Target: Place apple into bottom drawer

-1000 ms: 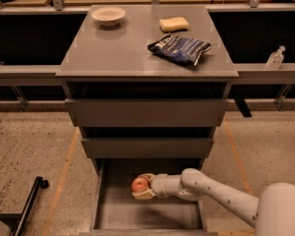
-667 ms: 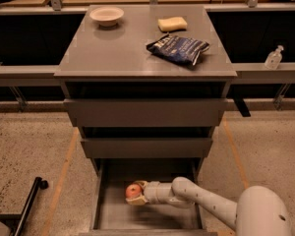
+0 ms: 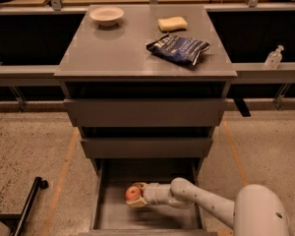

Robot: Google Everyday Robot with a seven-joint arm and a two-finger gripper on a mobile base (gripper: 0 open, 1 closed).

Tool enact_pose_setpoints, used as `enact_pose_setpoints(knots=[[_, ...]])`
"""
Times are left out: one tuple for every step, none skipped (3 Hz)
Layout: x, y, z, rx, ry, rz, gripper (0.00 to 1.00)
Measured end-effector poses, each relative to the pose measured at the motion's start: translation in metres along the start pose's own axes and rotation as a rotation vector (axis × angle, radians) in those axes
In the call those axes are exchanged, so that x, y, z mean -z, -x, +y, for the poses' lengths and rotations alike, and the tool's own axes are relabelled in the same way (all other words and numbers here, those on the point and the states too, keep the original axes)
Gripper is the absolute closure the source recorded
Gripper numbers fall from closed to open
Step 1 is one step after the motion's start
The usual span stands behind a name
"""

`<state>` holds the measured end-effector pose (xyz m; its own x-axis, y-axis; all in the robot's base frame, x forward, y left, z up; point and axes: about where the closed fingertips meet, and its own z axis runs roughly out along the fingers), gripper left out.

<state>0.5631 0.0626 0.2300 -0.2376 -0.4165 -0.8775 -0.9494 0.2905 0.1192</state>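
Clearly the tool (image 3: pixel 136 194) is closed on the apple (image 3: pixel 133 192), one finger above it and one below, with the white arm reaching in from the lower right. Apple and tool sit inside the bottom drawer (image 3: pixel 152 216), which is pulled out. They are left of its middle and low over the grey floor, though I cannot tell whether the fruit touches the floor or hangs just above it. I judge this to be the placing step, almost finished. The next move calls for lowering until the apple rests on the floor, parting the fingers gently so it does not roll, then lifting clear of the drawer walls. Above, the two wider drawers, upper (image 3: pixel 145 112) and middle (image 3: pixel 146 147), are shut. On the bench (image 3: pixel 113 53) stand a pale bowl (image 3: pixel 106 15), a yellow sponge (image 3: pixel 172 23) and a dark blue snack bag (image 3: pixel 178 48). The bag's printing is not readable, and no other label or writing can be made out.
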Motion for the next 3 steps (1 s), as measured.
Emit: enact_pose_setpoints(knots=[[-0.014,-0.013,0.001,0.029,0.035,0.028,1.00],[-0.031,-0.025,0.003,0.014,0.079,0.018,0.82],[-0.056,-0.037,0.011,-0.001,0.141,0.011,0.57]])
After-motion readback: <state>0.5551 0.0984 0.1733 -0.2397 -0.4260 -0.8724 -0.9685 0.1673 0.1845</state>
